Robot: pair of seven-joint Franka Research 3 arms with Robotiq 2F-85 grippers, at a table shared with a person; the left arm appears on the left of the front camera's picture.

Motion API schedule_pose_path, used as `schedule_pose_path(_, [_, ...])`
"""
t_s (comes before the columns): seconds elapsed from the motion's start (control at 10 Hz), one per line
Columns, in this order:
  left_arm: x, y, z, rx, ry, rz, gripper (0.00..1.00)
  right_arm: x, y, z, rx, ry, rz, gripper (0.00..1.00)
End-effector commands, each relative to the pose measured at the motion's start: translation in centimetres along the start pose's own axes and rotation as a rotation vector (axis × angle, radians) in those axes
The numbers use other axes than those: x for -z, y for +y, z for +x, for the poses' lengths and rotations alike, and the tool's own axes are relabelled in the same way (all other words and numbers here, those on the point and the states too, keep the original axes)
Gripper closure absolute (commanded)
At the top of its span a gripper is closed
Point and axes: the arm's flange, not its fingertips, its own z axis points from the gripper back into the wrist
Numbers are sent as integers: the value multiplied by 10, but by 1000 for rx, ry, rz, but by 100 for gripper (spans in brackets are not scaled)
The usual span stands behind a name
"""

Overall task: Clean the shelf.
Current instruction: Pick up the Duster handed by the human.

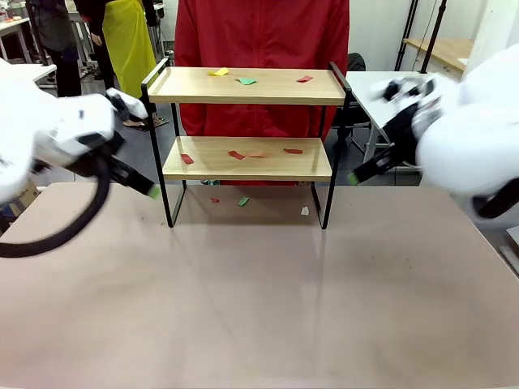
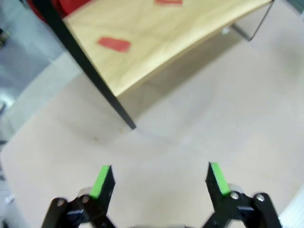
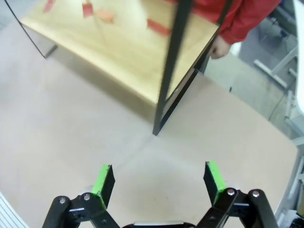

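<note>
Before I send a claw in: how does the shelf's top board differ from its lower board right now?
The top board holds three bits of litter: a yellow scrap, a green scrap and a red scrap. The lower board holds four: three red pieces and a pale orange piece. The top board has raised side rails; the lower board shows none. Both are light wood on the black frame.

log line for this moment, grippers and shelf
left gripper: open, empty, left of shelf | right gripper: open, empty, right of shelf | scraps: both tiers, table beneath
</note>
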Motion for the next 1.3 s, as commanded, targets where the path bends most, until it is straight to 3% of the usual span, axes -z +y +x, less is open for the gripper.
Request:
schedule_pose_path(0.0, [-40, 50, -7, 33, -39, -135, 0, -42, -55, -16, -24, -72, 111, 0])
schedule_pose_path(0.3, [-77, 134, -32, 181, -215, -371, 0, -73, -153, -46, -64, -211, 352, 0])
schedule_pose_path(0.6, [-72, 177, -66, 229, -331, -371, 0, -59, -228, -84, -69, -307, 370, 0])
schedule_pose_path(0.7, [-65, 179, -73, 234, -348, -328, 0, -50, -241, -91, -87, -329, 365, 0])
schedule_pose_path(0.8, [-90, 167, -67, 212, -318, -360, 0, -82, -208, -93, -59, -284, 332, 0])
schedule_pose_path(1.2, [-82, 167, -71, 196, -308, -360, 0, -75, -217, -93, -47, -281, 338, 0])
